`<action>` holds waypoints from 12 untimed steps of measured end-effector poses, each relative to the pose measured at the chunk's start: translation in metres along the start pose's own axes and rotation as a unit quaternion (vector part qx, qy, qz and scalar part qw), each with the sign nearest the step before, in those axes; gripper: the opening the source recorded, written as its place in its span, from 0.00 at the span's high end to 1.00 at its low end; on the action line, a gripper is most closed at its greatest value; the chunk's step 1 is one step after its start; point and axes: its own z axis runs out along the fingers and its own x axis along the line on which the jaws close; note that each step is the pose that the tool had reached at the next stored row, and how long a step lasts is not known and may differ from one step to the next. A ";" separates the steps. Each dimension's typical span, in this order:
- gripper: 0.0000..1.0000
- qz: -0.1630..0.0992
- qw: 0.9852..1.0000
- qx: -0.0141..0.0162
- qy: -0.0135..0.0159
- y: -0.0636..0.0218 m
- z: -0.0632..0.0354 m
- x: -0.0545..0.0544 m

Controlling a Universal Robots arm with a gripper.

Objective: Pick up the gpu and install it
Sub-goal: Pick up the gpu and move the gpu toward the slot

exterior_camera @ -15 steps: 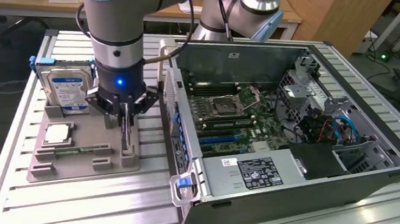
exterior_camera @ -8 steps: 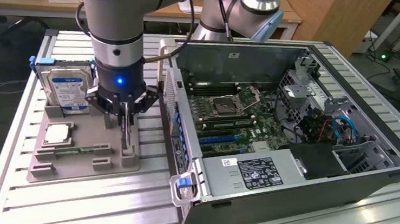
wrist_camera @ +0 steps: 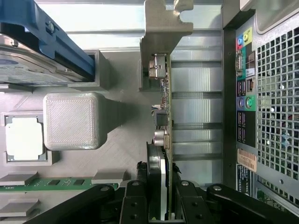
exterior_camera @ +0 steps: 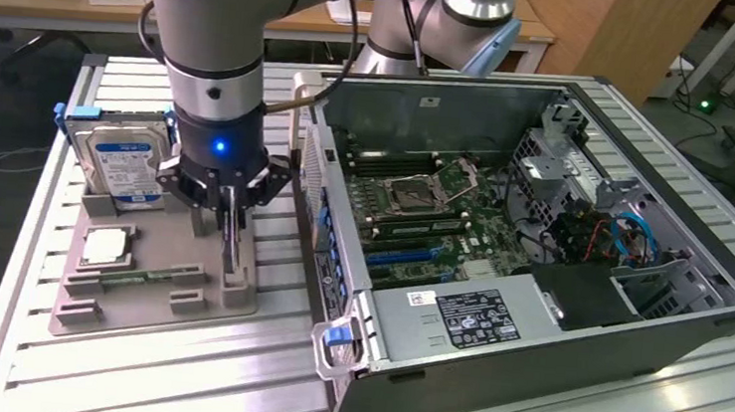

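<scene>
The gpu (exterior_camera: 229, 250) stands on its edge in a slot at the grey holder tray's (exterior_camera: 199, 303) side nearest the computer case. In the wrist view I see the gpu (wrist_camera: 163, 107) edge-on, a slim dark board with a grey metal bracket at its far end. My gripper (exterior_camera: 229, 206) hangs straight down over the card's upper edge. The gripper (wrist_camera: 160, 198) has one black finger (wrist_camera: 134, 196) on each side of the card and is shut on it. The card's lower edge still looks seated in the tray.
An open computer case (exterior_camera: 539, 231) lies on the exterior view's right, motherboard (exterior_camera: 426, 216) facing up; its rear port panel (wrist_camera: 245, 88) is close beside the card. The tray also holds a hard drive (exterior_camera: 124, 165), a processor (exterior_camera: 109, 243) and a green memory stick (exterior_camera: 135, 276).
</scene>
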 end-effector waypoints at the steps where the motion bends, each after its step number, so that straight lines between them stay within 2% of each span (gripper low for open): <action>1: 0.72 0.000 1.000 0.000 0.000 0.0000 -0.0004 0.000; 12: 0.72 0.000 1.000 0.000 0.000 -0.0002 -0.0042 0.000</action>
